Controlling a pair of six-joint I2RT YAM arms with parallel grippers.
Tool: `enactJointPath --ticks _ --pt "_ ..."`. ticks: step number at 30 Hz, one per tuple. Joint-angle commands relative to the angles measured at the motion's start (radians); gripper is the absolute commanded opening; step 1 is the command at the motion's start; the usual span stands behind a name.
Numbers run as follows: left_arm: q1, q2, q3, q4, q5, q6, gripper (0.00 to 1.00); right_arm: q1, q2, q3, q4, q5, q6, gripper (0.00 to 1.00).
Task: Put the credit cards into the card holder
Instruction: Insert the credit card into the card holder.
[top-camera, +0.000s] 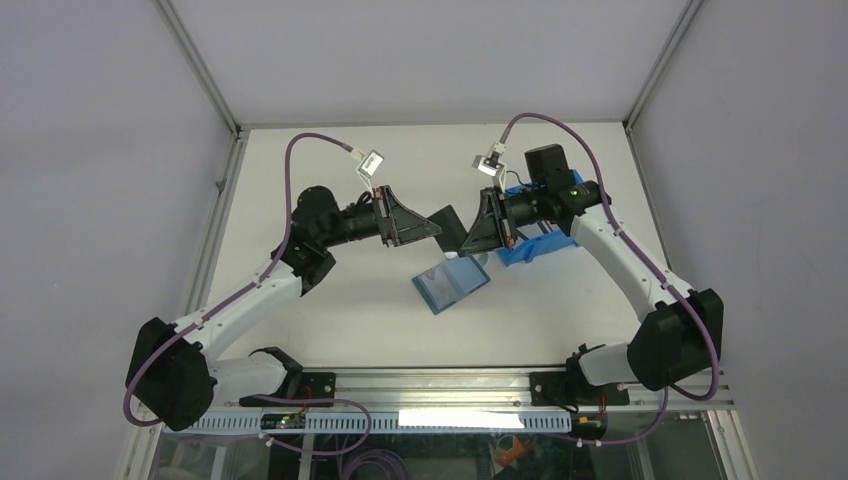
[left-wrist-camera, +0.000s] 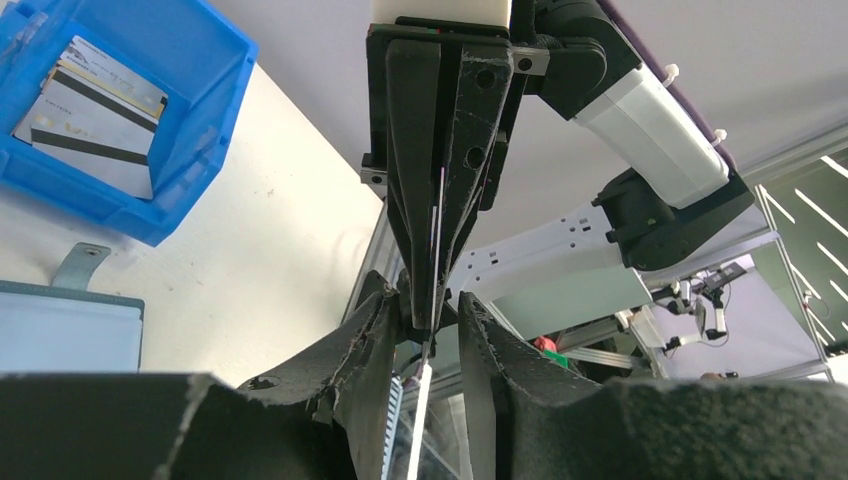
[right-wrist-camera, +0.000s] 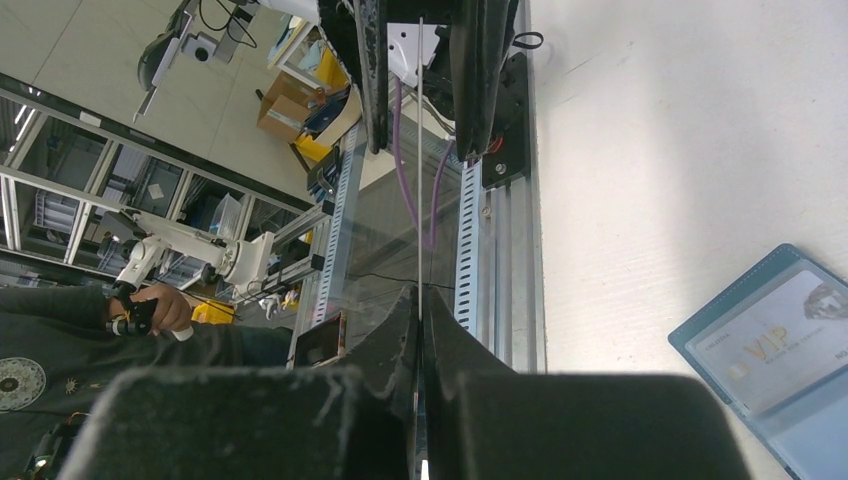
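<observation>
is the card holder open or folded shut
Open. The card holder lies spread flat on the table, inside facing up, a VIP card showing in its pocket.

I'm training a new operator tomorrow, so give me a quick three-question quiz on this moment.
1. True or false: the right gripper is shut on a credit card.
2. Where do the spare cards lie? A) in the blue bin B) on the bare tabletop C) on the floor
3. Fill in: the card holder lies ___ (open or folded shut).

Key: 1 true; 2 A; 3 open.
</observation>
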Motion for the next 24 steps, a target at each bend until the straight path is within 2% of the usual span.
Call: enactJointPath --ticks 1,6,10,11,13,15,16,17,18,19,21,24 --pt "0.016 -0.005 0.041 0.019 0.041 0.003 0.29 0.009 -0.017 0.012 -0.005 -0.007 -0.032 0.00" --pt "0.022 0.001 0.045 0.026 0.051 -0.007 0.22 0.015 -0.015 0.012 -0.017 0.003 -0.042 0.00" --pt "0.029 -0.002 0.047 0.032 0.050 -0.009 0.21 0.019 -0.016 0.012 -0.036 0.017 -0.062 0.00" --pt "0.030 0.000 0.048 0.033 0.053 -0.009 0.18 0.021 -0.016 0.013 -0.041 0.021 -0.066 0.00" --pt "0.033 0.008 0.053 0.053 0.077 -0.010 0.00 0.022 -0.014 0.015 -0.054 0.030 -0.079 0.00" --pt "0.035 0.007 0.049 0.045 0.087 -0.001 0.00 0.022 -0.011 0.021 -0.071 0.061 -0.091 0.01" --pt "0.036 -0.005 0.042 0.013 0.087 0.025 0.00 0.022 -0.009 0.031 -0.099 0.093 -0.111 0.14" --pt "0.037 -0.023 0.032 -0.040 0.076 0.058 0.00 0.022 -0.007 0.048 -0.151 0.134 -0.158 0.36" --pt "0.041 -0.049 0.013 -0.091 0.057 0.089 0.00 0.020 -0.003 0.071 -0.214 0.179 -0.228 0.50" --pt "0.047 -0.075 -0.016 -0.121 0.040 0.108 0.00 0.018 0.000 0.099 -0.276 0.230 -0.295 0.59" --pt "0.059 -0.147 -0.086 -0.187 -0.015 0.134 0.00 0.016 0.001 0.131 -0.334 0.409 -0.393 0.64" --pt "0.061 -0.262 -0.238 -0.239 -0.179 0.107 0.00 0.016 -0.002 0.099 -0.265 0.678 -0.389 0.65"
